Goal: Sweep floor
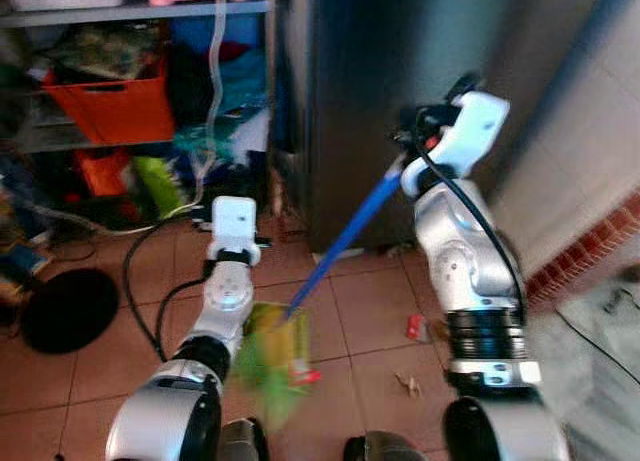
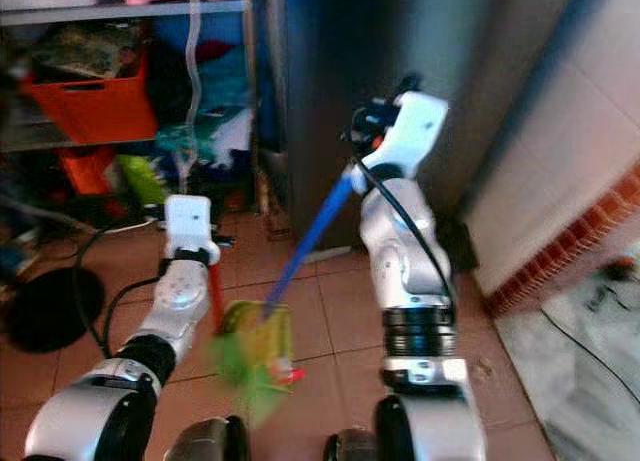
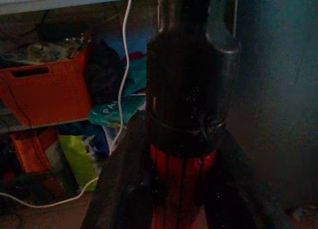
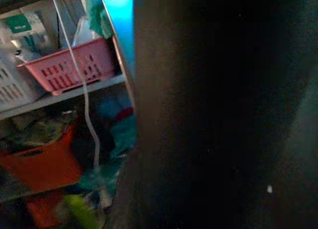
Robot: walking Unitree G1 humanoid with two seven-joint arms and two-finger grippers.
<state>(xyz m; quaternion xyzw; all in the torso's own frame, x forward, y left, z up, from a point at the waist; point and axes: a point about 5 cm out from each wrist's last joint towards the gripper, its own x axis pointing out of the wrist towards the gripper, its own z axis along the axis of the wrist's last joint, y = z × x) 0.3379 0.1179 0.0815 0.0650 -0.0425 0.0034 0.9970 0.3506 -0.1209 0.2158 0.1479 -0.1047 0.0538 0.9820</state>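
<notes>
the big dark cabinet (image 1: 400, 101) stands ahead. the broom (image 1: 345, 243) slants from the right gripper (image 1: 420, 131), which is closed round its blue stick, down to the floor (image 1: 370, 321). the left gripper (image 2: 212, 281) squeezes a red handle (image 3: 181, 189). a scrap (image 1: 417, 328) lies by.

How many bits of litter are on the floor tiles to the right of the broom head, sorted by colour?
Red and white scrap: 1
Tan scrap: 1
Total: 2
</notes>
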